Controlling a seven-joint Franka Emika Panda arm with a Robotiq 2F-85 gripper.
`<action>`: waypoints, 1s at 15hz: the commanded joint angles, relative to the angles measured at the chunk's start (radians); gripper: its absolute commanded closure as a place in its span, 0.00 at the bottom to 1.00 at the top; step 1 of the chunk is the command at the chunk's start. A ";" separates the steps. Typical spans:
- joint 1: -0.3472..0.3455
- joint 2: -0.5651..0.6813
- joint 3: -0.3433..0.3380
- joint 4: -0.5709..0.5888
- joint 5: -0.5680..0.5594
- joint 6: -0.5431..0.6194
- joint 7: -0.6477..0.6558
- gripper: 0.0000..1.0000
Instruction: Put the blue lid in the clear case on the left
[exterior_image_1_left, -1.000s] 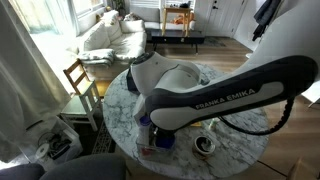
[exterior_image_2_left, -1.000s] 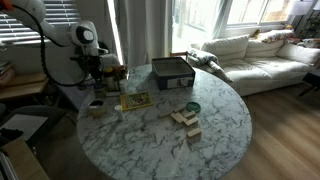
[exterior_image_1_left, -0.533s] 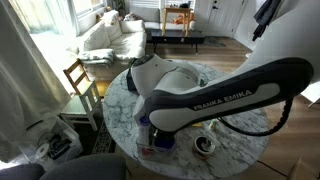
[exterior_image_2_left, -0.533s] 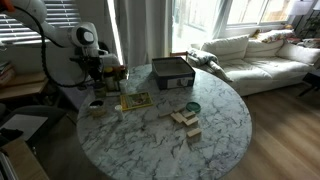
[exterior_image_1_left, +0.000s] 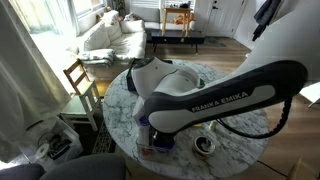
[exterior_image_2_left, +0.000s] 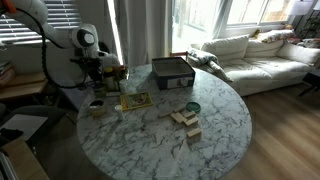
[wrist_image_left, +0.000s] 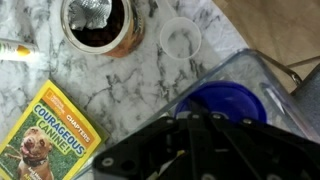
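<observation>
In an exterior view the arm reaches low over the marble bench and hides most of it. A patch of deep blue under the wrist is probably the blue lid. We can see only a sliver of the yellow book in this view.

In an exterior view from across the bench, the arm's end hangs just beyond the yellow book, toward the bench edge. The lid and the case are too small to tell there.

The wrist view is clearest. The yellow book lies at the lower left. Right of the book is the clear case, and the blue lid sits inside its transparent walls. A foil-lined tin stands above the book, and a small clear ring lies up and to the right of it.

The fingers belong to the dark mass at the bottom edge, right of the book. The lid shows just past that mass, very near or touching it. The fingers are closed, but we cannot tell whether they hold the lid, because the housing covers their tips.

We judge the step in hand to be letting go inside the case. To do it well, we would check that the lid lies flat on the case floor. We would then part the fingers only as far as needed and rise straight up, so that neither the lid nor the light case is dragged toward the book.
</observation>
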 joint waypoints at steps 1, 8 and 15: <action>-0.008 0.008 0.001 -0.028 0.032 0.039 0.008 1.00; -0.016 -0.039 -0.010 -0.071 0.040 0.095 0.019 1.00; -0.029 -0.116 -0.003 -0.104 0.036 0.098 -0.011 1.00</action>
